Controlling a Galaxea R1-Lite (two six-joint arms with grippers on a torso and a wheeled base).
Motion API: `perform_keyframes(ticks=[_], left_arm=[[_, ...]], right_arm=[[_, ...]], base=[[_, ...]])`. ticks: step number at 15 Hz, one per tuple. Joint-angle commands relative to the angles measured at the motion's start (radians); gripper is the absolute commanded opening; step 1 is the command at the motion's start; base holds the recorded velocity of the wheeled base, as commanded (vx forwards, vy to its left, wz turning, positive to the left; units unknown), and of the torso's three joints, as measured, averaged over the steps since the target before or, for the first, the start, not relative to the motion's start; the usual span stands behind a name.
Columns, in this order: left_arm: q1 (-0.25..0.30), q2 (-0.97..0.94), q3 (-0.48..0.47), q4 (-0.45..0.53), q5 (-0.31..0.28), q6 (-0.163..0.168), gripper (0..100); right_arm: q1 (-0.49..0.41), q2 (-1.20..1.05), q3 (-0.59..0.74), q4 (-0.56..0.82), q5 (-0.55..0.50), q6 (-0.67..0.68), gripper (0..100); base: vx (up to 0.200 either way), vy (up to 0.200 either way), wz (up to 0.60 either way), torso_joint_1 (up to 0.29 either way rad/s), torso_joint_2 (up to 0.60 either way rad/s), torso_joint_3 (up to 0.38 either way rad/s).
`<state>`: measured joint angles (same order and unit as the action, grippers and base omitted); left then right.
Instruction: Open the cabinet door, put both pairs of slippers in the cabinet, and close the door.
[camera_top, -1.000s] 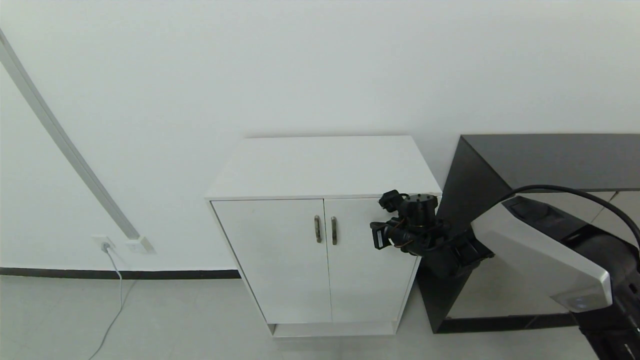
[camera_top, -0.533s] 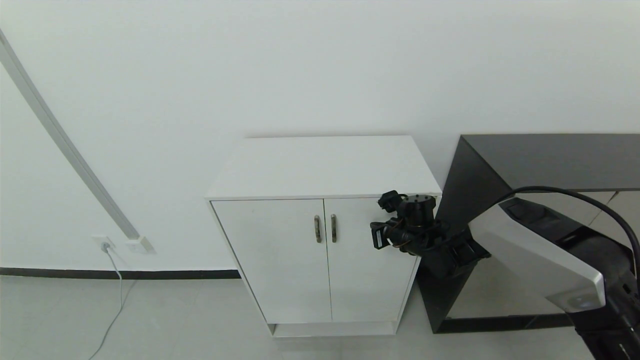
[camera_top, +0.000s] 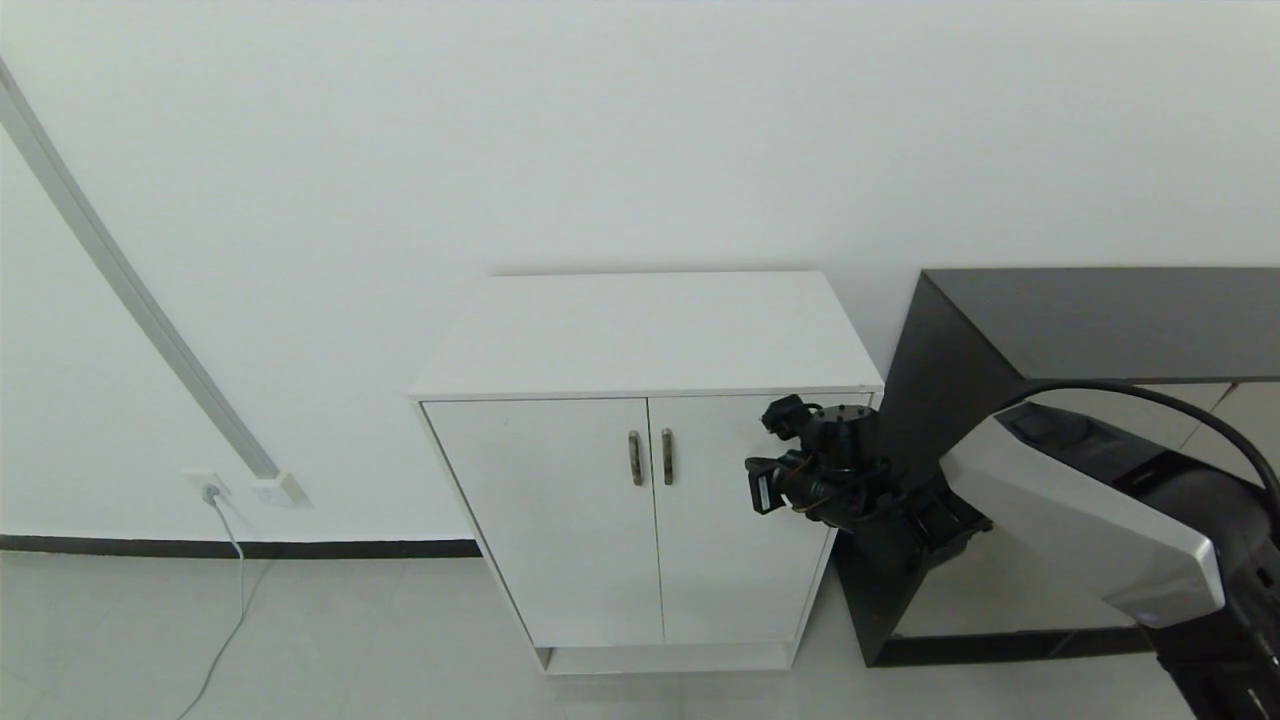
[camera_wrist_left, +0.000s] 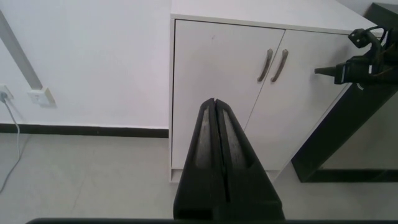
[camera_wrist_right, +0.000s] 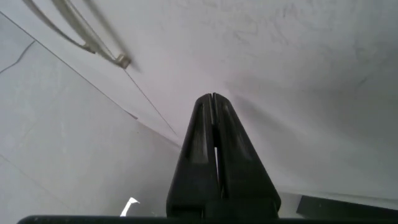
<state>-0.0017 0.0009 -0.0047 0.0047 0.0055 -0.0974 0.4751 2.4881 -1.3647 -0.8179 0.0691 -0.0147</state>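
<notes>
A white cabinet (camera_top: 640, 335) is seen standing on the light tiled floor (camera_top: 380, 650) against a white wall, with its left door (camera_top: 560, 530) and right door (camera_top: 725, 580) both shut and flush. Two slim vertical metal handles are mounted side by side at the central seam, the left handle (camera_top: 634, 458) and the right handle (camera_top: 667, 459), just below the top edge. The right end effector (camera_top: 758, 490) is held in front of the upper outer part of the right door, level with the handles but apart from them; its fingers are pressed together, empty, and pointed at the white panel, though contact with the door cannot be made out. The left end effector (camera_wrist_left: 215, 102) is held lower and well back from the cabinet, facing the left door, with its fingers likewise closed flat against each other and nothing between them. A black glossy unit (camera_top: 1100, 320) is placed just beside the cabinet on the robot's right. On the wall to the left, a socket (camera_top: 208, 490) with a grey cable (camera_top: 236, 590) trailing to the floor is seen below a slanted grey conduit (camera_top: 120, 270).
</notes>
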Motion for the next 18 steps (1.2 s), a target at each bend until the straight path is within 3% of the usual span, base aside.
perform_keyframes(ticks=[1,5,9,12,18], left_arm=[[0.0,0.001,0.0,0.0,0.001,-0.001,0],[0.0,0.001,0.0,0.0,0.001,-0.001,0],[0.0,0.001,0.0,-0.002,0.001,-0.001,0],[0.0,0.001,0.0,0.0,0.001,-0.001,0],[-0.001,0.001,0.0,0.0,0.001,-0.001,0]], right_arm=[[0.0,-0.06,0.093,-0.027,0.0,-0.001,0],[-0.004,-0.178,0.272,-0.083,-0.038,-0.001,0],[-0.055,-0.399,0.579,-0.167,-0.078,-0.005,0],[-0.15,-0.578,0.756,-0.167,-0.147,-0.021,0],[-0.398,-0.873,1.032,-0.164,-0.16,-0.064,0]], base=[[0.0,0.0,0.0,0.0,0.0,0.0],[0.0,0.0,0.0,0.0,0.0,0.0],[0.0,0.0,0.0,0.0,0.0,0.0],[0.0,0.0,0.0,0.0,0.0,0.0],[0.0,0.0,0.0,0.0,0.0,0.0]])
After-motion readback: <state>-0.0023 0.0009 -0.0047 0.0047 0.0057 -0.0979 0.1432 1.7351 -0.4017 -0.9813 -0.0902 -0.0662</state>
